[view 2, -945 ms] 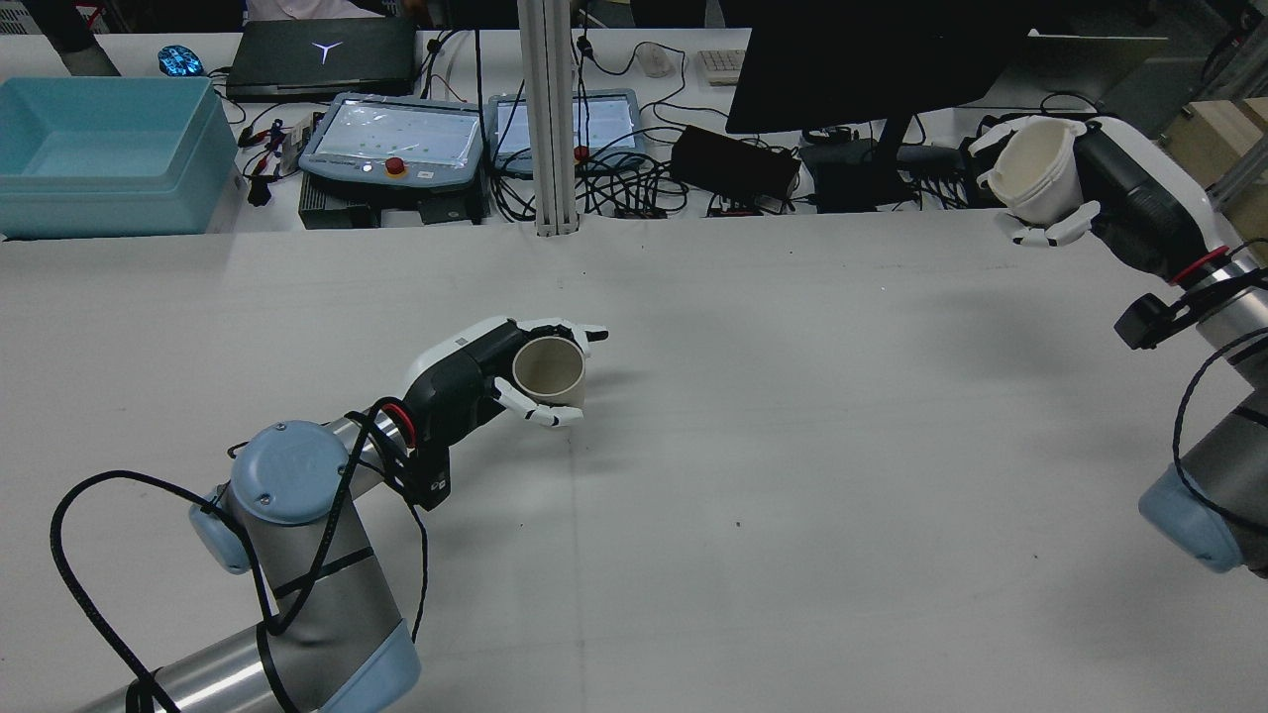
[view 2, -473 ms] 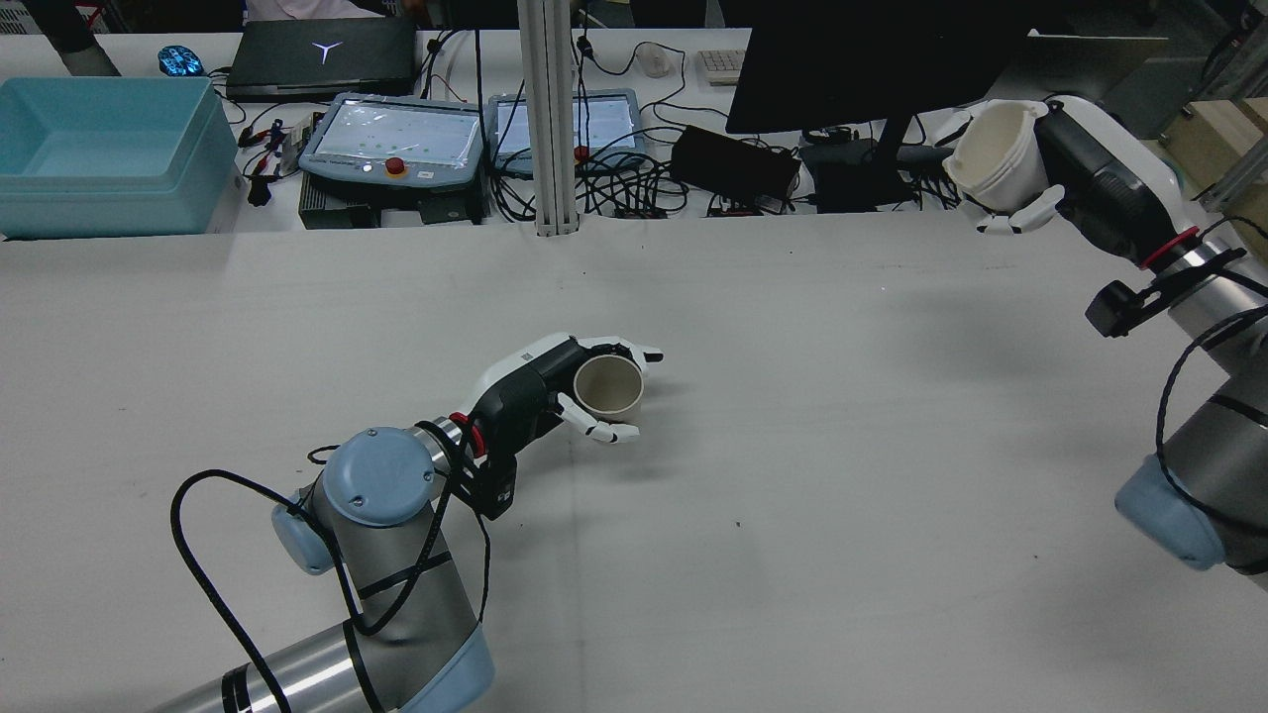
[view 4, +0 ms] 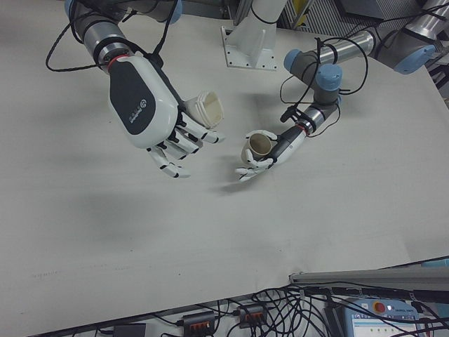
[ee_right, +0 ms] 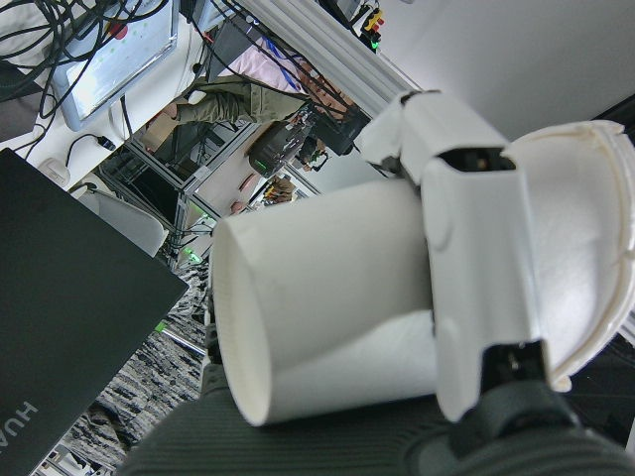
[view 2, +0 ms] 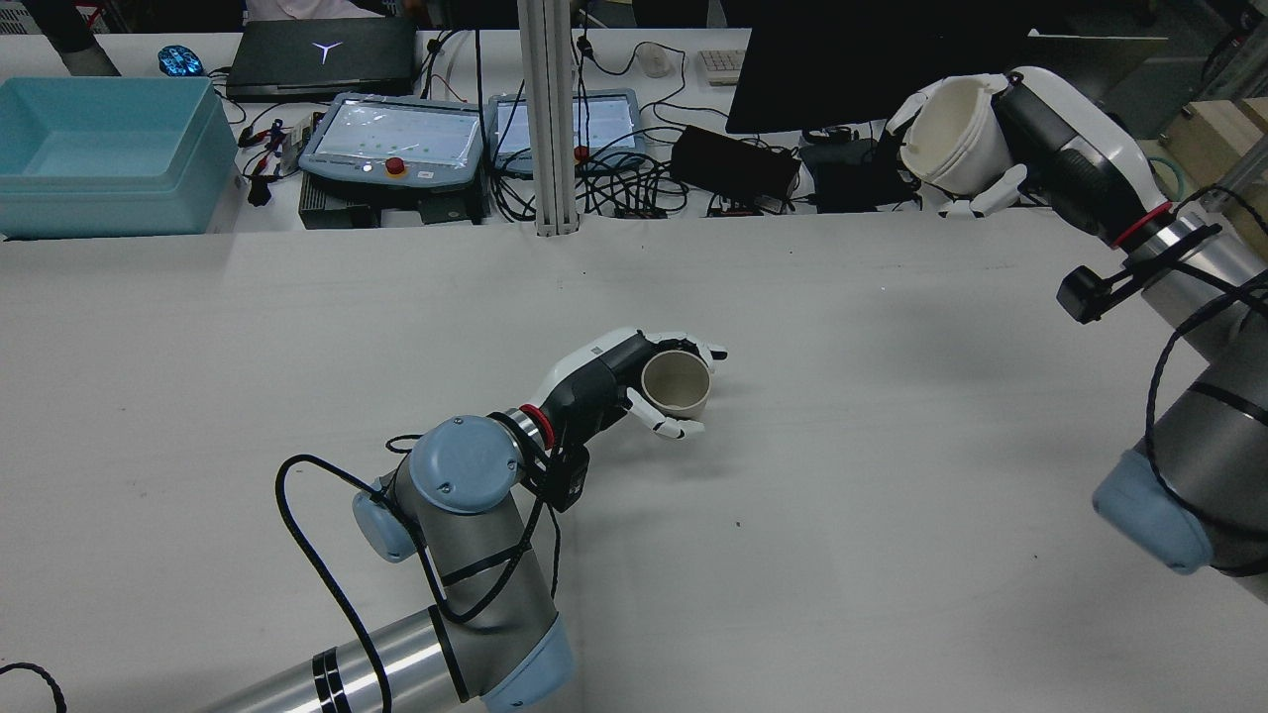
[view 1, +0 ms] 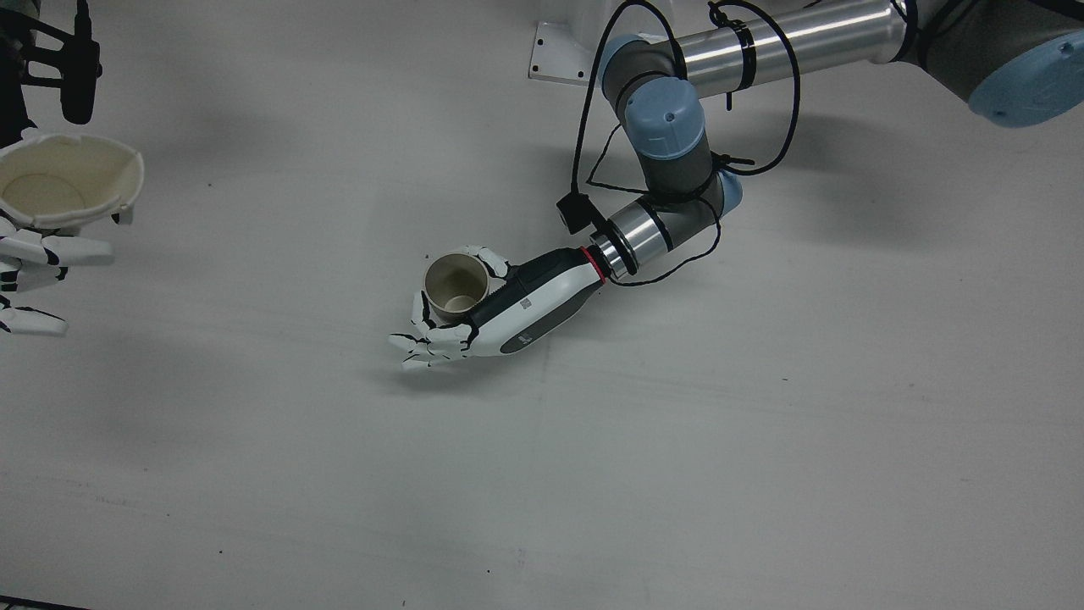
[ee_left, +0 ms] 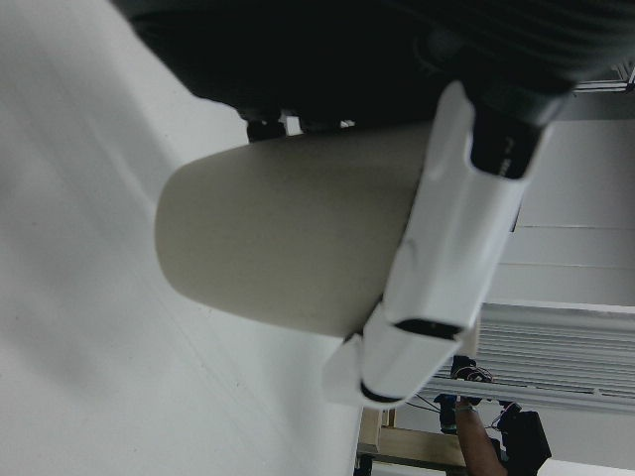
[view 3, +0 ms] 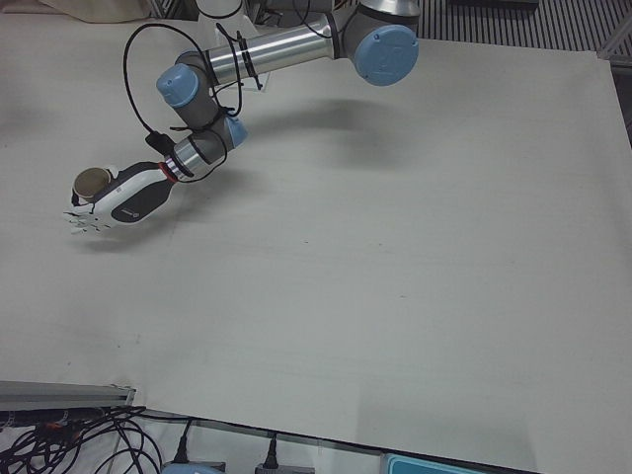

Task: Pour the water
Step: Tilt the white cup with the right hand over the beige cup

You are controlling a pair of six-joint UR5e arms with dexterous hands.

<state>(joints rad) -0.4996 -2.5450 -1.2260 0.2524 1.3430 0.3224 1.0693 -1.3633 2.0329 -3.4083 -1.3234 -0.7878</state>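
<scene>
1. Since the earlier rear pictures the left hand has carried the beige cup to the right across the white table, toward its middle, and the right hand has brought the white cup leftward
2. The left hand is wrapped around the beige cup, fingers curled on one side and the thumb on the other; in the left hand view a white finger lies across the cup's wall
3. The beige cup stands close to upright, long axis near vertical, mouth facing up, low over the middle of the table; the pictures do not show whether its base touches the surface
4. The right hand grips the white cup well above the table's far right part, near the monitor in the rear view
5. The white cup is tilted: in the rear view its open mouth faces left and toward the camera, its long axis slanting up to the left from the palm
6. In the front view the white cup sits at the left edge, its mouth up toward the camera, its rim squeezed out of round
7. The two cups are well apart
</scene>
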